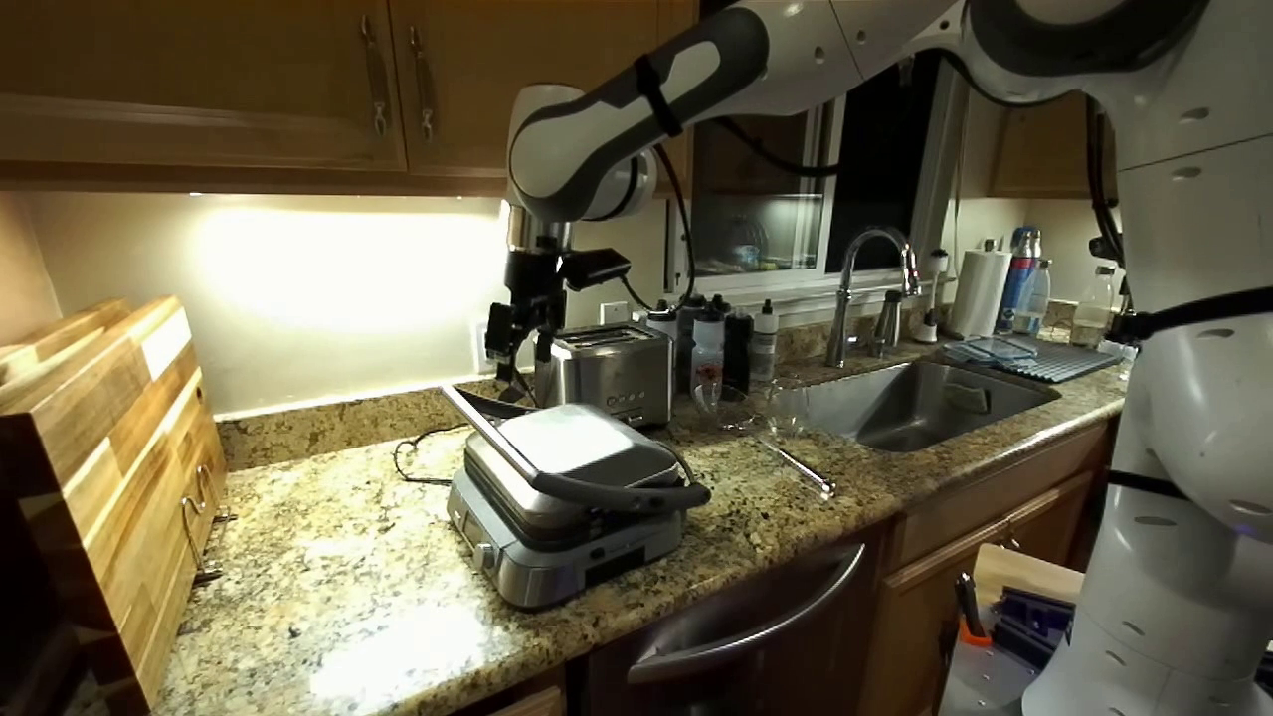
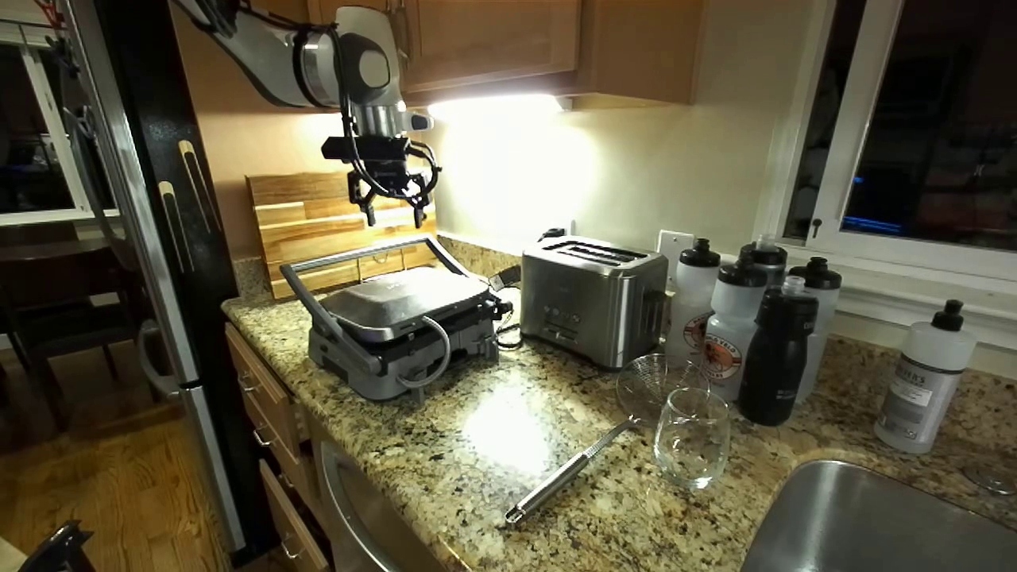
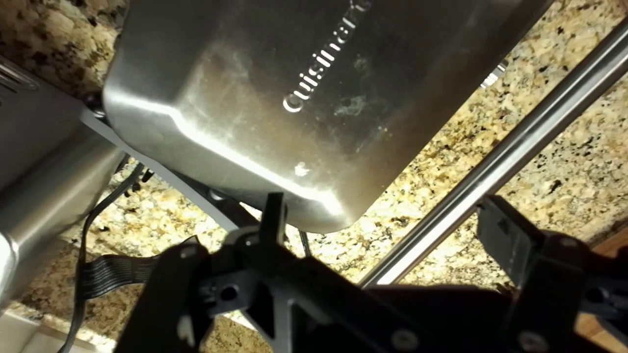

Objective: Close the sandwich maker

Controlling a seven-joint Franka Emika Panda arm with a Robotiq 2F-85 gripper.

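Presently, in an exterior view, the sandwich maker (image 1: 572,502) stands on the speckled countertop (image 1: 298,557), just beside a boxy silver toaster (image 1: 607,383) and well apart from a striped wooden board (image 1: 129,398). Its silver lid (image 1: 577,443) lies down over the base (image 1: 557,575), though the seam is too dark to tell whether the two meet all round. The handle bar (image 1: 492,435) sticks up and out past the lid. From the right of that view the robot arm (image 1: 696,65) reaches across, and the gripper (image 1: 522,356) hangs pointing down above the handle bar.

In an exterior view the gripper's fingers (image 2: 370,214) are parted, well clear of one another and gripping nothing, with air showing between their tips and the raised handle bar below. A wire skimmer (image 2: 556,482) lies on the countertop with its handle toward the front edge, its mesh head just behind a stemless glass (image 2: 691,445). Capped bottles (image 2: 775,365) crowd together beside the toaster, and a metal sink (image 2: 874,516) cuts into the lower right corner.

In the wrist view the lid's brushed top fills the upper middle, with lettering that reads "Cuisinar" before the frame cuts it off. The fingers come in from the bottom, spread wide, and the handle bar runs diagonally across the space between them. A black cord (image 3: 84,282) loops at the left.
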